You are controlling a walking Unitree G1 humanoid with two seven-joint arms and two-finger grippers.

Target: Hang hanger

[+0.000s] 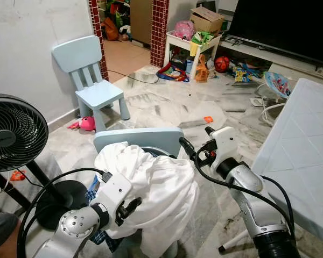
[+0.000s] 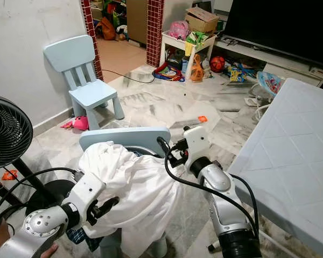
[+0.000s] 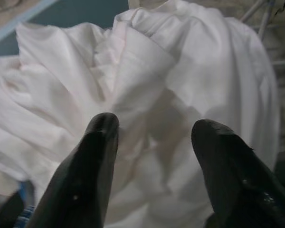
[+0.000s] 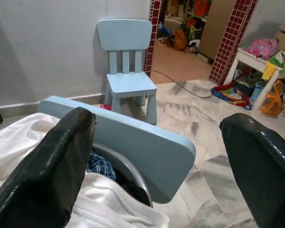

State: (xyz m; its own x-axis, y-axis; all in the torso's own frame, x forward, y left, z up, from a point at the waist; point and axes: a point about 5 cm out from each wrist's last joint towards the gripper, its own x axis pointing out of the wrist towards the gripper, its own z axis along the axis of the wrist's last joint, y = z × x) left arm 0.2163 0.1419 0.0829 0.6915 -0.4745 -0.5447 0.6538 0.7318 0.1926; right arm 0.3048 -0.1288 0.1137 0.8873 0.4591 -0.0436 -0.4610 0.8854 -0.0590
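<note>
Two silver arms reaching toward a small pale-blue plastic chair (image 1: 142,137) close in front, on a marbled tile floor.

Heaped on the chair: a white garment (image 1: 156,183), soft and thin, deeply creased, bulging over the seat and spilling past its front edge. Tucked underneath at the back edge: a blue plaid cloth (image 4: 100,164), and beside it a smooth grey curved band (image 4: 133,178), hard-looking, impossible to identify.

Left pincer (image 3: 152,128) low at the front of the heap, its blunt black fingers spread apart with nothing between them, tips just short of a thick fold of white fabric. Probably placed there to dig into or lift the cloth.

Right pincer (image 1: 197,138) raised beside the right-hand corner of the chair's backrest, released and empty, fingers wide with only air between them. Likely poised either to steady the chair or to help part the pile.

No hanger to be made out anywhere; possibly buried in the garment, possibly the grey band, but no telling. Task judged barely begun, with finding the hanger first.

Farther off: a second matching chair (image 1: 91,80) against the white wall, slatted back, rigid moulded plastic. At the left, a black fan (image 1: 13,134) with a wire grille. At the right, a white bench (image 1: 307,134) with a quilted diamond pattern on its top.
</note>
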